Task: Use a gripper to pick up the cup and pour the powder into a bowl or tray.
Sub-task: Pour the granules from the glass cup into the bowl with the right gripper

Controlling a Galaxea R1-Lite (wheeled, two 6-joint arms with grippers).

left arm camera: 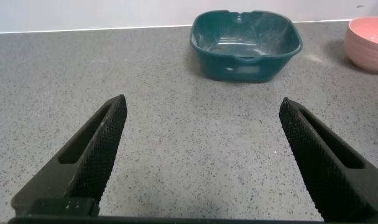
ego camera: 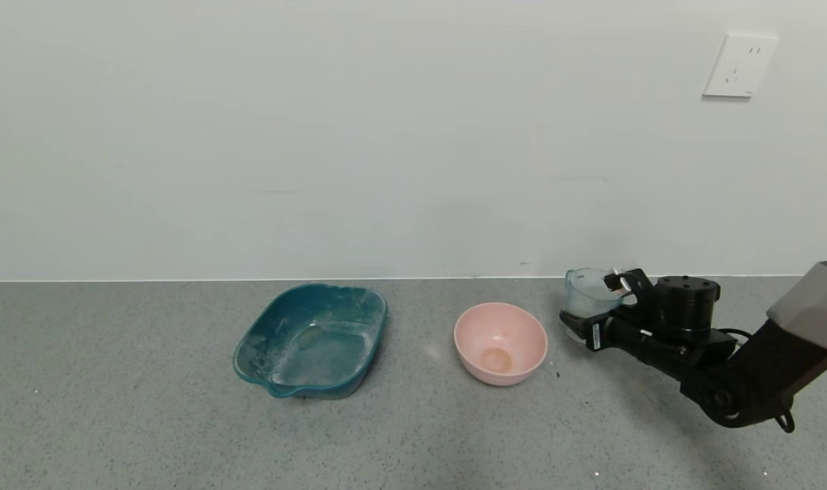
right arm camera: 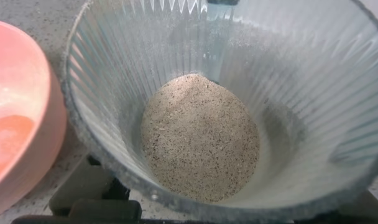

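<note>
The ribbed pale blue-green cup (ego camera: 585,291) stands upright just right of the pink bowl (ego camera: 515,330), near the wall. My right gripper (ego camera: 593,301) is shut on it, one finger at the far rim and one low on the near side. The right wrist view looks down into the cup (right arm camera: 145,56): a speckled pale round patch (right arm camera: 201,137) fills its bottom and a whitish haze lies on the lower wall. The bowl (right arm camera: 15,118) is right beside it and holds no powder. My left gripper (left arm camera: 202,104) is open and empty over bare counter.
A teal squarish tray (ego camera: 250,347) with a white dusting inside sits left of the bowl; it also shows in the left wrist view (left arm camera: 245,67), with the bowl (left arm camera: 369,40) to the right of it. The wall runs close behind. The speckled grey counter spreads out in front.
</note>
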